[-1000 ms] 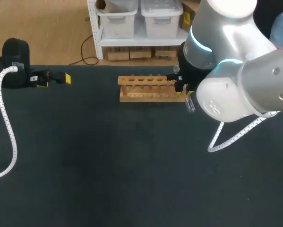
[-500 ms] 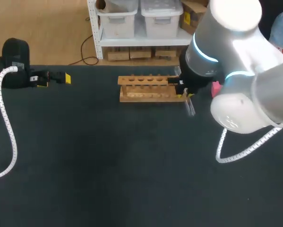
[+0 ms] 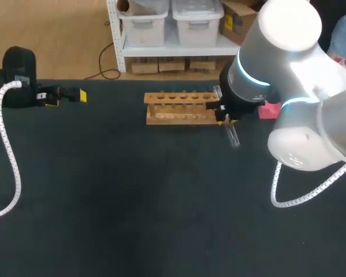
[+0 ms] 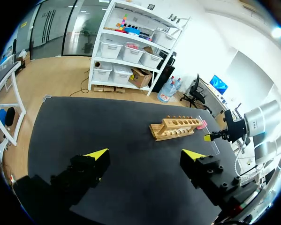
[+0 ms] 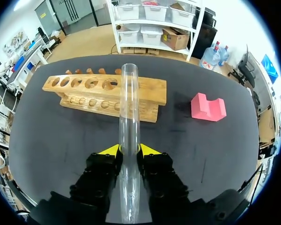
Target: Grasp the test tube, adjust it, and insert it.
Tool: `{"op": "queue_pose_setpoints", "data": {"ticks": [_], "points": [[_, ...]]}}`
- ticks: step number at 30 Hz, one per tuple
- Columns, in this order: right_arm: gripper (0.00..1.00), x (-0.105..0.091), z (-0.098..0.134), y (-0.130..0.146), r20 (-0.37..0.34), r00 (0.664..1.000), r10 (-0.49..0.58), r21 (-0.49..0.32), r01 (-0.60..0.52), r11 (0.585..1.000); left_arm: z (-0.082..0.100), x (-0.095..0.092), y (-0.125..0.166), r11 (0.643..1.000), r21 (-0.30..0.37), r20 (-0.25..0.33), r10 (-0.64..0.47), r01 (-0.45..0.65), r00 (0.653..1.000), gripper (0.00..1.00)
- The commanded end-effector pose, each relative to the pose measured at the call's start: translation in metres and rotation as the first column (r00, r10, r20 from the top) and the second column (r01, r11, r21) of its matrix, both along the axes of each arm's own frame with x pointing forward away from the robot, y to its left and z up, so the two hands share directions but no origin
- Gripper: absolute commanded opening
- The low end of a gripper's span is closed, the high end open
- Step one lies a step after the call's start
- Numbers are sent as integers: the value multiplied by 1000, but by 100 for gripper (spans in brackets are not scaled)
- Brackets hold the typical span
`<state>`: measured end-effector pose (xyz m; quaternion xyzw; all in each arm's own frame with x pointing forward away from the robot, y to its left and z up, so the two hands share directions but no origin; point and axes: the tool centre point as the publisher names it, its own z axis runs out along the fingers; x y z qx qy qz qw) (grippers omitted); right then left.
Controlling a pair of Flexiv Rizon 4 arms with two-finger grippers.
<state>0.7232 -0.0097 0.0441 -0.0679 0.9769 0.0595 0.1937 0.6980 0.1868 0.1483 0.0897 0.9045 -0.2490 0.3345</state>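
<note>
Right gripper (image 5: 129,150) clamping clear glass test tube (image 5: 129,103) between both fingers, hovering just right of wooden test tube rack (image 3: 181,108), upper centre of head view; left gripper (image 3: 66,97) sitting upper left, fingers spread wide, gripping nothing

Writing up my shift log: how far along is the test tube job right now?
Grasping looks done: the right gripper has its jaws shut on the test tube. In hand: the tube is held by the wooden rack's end, in no hole. Left: insertion; the rack holes that show are empty. The left gripper is open, far from the rack.
</note>
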Motion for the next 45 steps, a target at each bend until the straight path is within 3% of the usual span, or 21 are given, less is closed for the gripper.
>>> {"op": "queue_pose_setpoints", "data": {"ticks": [1, 31, 40, 45], "points": [[0, 2, -1, 2, -12, 1000, 1, -9, -1, 1000, 0, 0, 0, 1000, 1, -1, 1, -1, 1000, 100], [0, 5, -10, 2, -63, 998, 11, -45, -14, 999, 0, 0, 0, 1000, 1, -1, 1, -1, 1000, 100], [0, 5, 17, -10, 82, 996, -34, 15, 33, 999, 0, 0, 0, 1000, 1, -1, 1, -1, 1000, 100], [0, 4, 35, -15, 183, 981, -63, 107, 43, 993, 0, 0, 0, 1000, 1, -1, 1, -1, 1000, 100]]}}
